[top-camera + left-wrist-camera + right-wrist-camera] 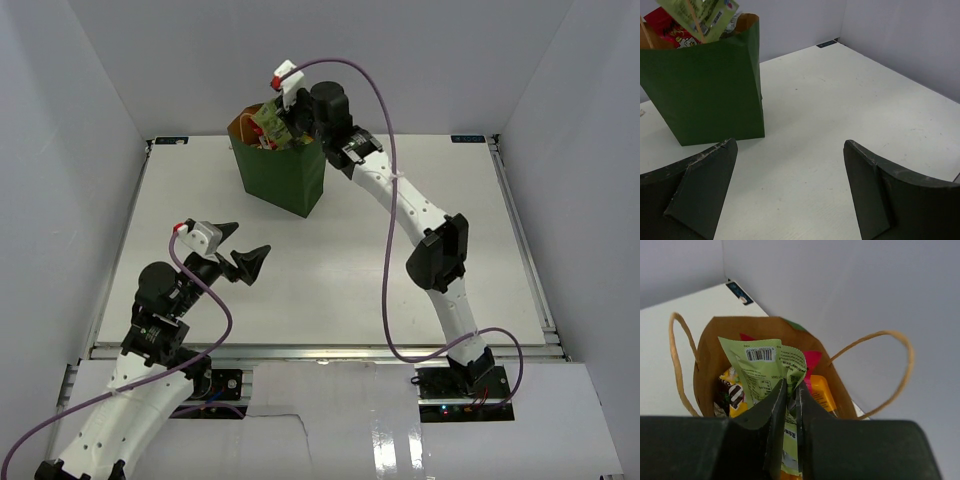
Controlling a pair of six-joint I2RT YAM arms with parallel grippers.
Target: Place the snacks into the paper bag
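Observation:
The dark green paper bag (283, 175) stands upright at the far middle of the table; it also shows in the left wrist view (705, 85) and from above in the right wrist view (705, 355). My right gripper (285, 120) is shut on a light-green packet (762, 367) and holds it over the bag's mouth, its lower end inside. In the bag lie an orange packet (821, 392), a pink one (812, 360) and a yellow one (732, 390). A red packet (670, 30) shows at the rim. My left gripper (243, 250) is open and empty, high over the table in front of the bag.
The tan loop handles (890, 370) stand up on both sides of the bag's mouth. Grey walls close the table at back and sides. A metal rail (320, 350) runs along the near edge.

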